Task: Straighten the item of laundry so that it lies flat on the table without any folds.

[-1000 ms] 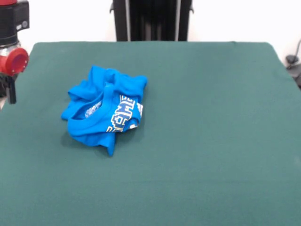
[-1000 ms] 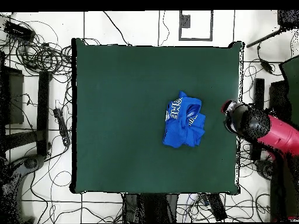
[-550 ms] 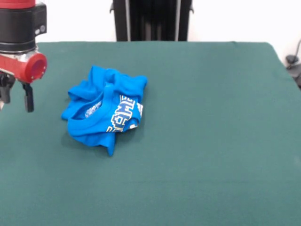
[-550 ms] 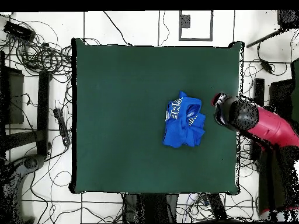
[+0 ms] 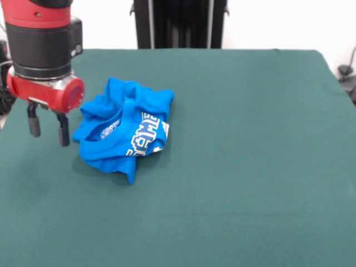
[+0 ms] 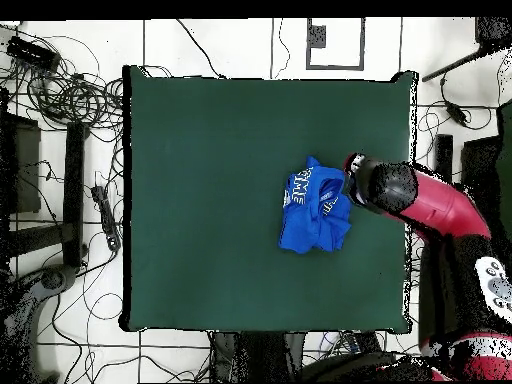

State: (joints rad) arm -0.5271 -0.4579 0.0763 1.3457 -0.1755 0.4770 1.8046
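Note:
The item of laundry [image 5: 125, 128] is a bright blue T-shirt crumpled into a heap left of the middle of the green table [image 5: 245, 167], with white lettering showing on its front fold. Seen from above, the shirt [image 6: 314, 208] lies right of the table's [image 6: 200, 200] centre. My gripper [image 5: 49, 128] hangs open just left of the heap, two dark fingers pointing down with nothing between them. They stand a little apart from the shirt's left edge. In the overhead view the red and black arm [image 6: 420, 198] reaches in from the right and its wrist covers the gripper.
Black stands and many cables [image 6: 60, 110] lie on the floor around the table. A dark upright post [image 5: 179, 23] rises behind the table's far edge. Green cloth stretches wide to the right of the shirt in the front view.
My arm has swung in from the table's edge toward the shirt, and the gripper now hangs close beside the heap. The shirt has not moved.

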